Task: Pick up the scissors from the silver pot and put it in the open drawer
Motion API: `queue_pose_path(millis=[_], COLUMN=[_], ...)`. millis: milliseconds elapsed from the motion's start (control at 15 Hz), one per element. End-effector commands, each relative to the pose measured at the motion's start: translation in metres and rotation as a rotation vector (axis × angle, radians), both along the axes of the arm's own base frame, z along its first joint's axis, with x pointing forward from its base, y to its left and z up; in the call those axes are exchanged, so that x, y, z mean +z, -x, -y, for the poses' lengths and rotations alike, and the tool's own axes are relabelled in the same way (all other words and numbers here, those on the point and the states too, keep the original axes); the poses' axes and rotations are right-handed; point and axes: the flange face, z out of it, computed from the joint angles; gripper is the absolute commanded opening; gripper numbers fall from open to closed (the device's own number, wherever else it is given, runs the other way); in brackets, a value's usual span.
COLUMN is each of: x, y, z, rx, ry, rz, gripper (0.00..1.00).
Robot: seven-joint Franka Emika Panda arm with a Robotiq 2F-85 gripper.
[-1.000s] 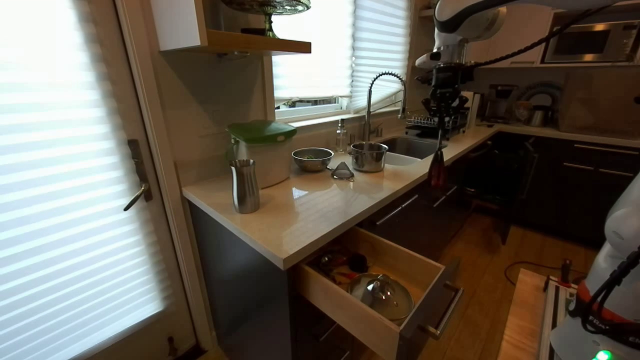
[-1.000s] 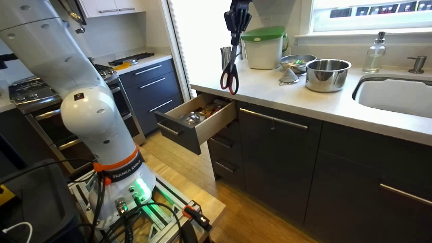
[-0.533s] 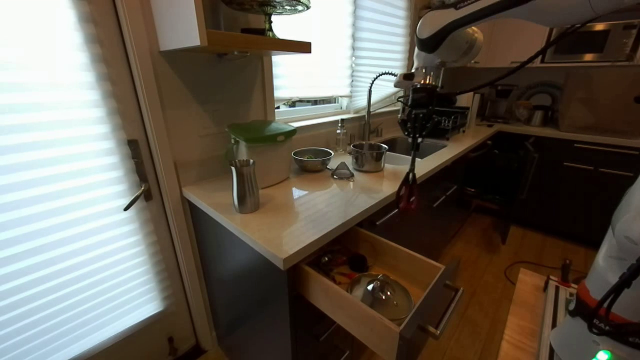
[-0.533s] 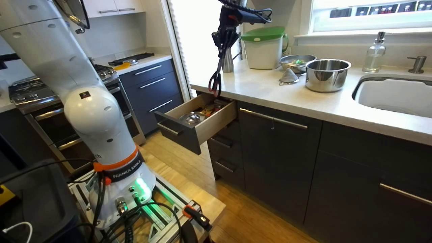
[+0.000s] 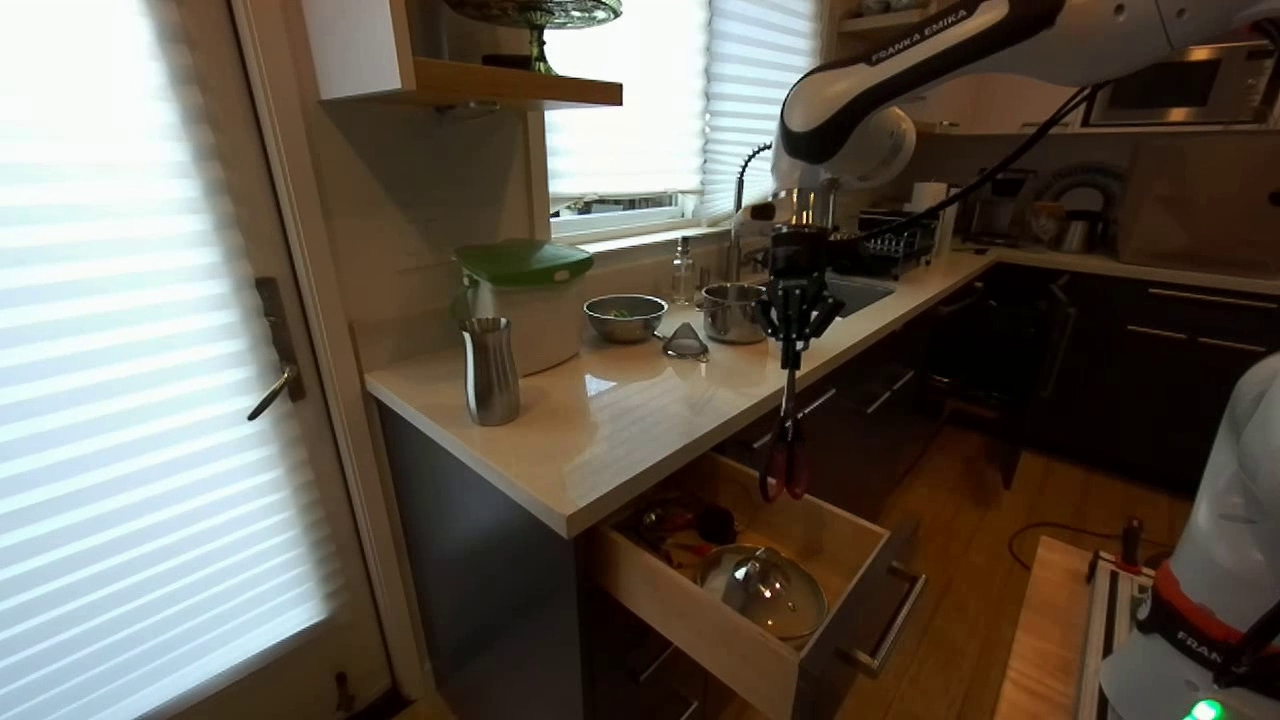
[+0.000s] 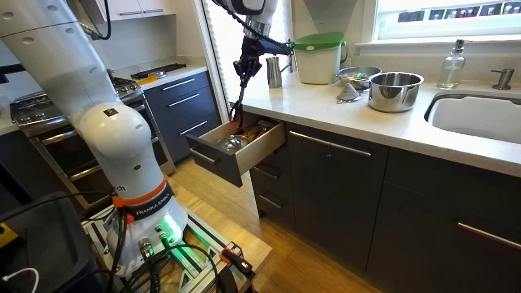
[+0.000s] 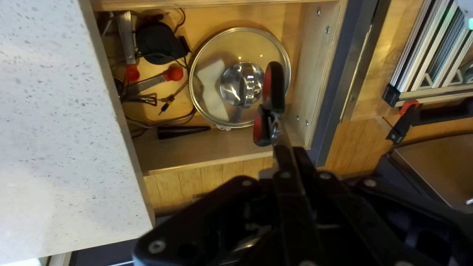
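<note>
where the white arm (image 5: 1080,45) bends above the counter (image 5: 600,440), its black stripe (image 5: 920,36) reads "franka emika" in an exterior view, and the same two words mark the dark collar (image 6: 152,205) at its base (image 6: 134,230), under an orange ring (image 6: 140,198). just above that ring a scrap of lettering (image 6: 120,188) shows, "rch" (i can make out only those three letters), while a small dark badge (image 6: 110,112) farther up is too tiny to read. the gripper (image 5: 790,358) points down, its jaws pinching the scissors (image 5: 785,465) by the metal end, with the red-and-black handle loops (image 7: 274,87) lowest. the scissors hang above the open drawer (image 5: 700,628), over a clear lid (image 7: 232,46) with a shiny knob (image 7: 238,85); whether the loops dip below the drawer's rim, i cannot tell. in the wrist view, red-ended tools (image 7: 173,73) and a dark rounded object (image 7: 157,42) lie beside the lid. the silver pot (image 6: 395,95) stands upright on the counter, well apart from the scissors, with a mesh cone (image 6: 348,93) just beside it and a wider silver bowl (image 6: 365,84) near.
</note>
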Motion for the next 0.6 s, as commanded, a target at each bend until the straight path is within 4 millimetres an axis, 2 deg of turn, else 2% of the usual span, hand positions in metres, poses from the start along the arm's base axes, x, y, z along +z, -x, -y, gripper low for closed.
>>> queue_pose_path(millis=[0,200,533], x=[-0.001,-0.012,-0.051], y=[0.0,-0.005,-0.011], z=[0.0,-0.009,-0.055], rx=[0.002,-0.04,-0.037], ry=[0.0,0.01,-0.045], rz=[-0.004,0.015,-0.095], gripper=[0.02,0.02,0.02])
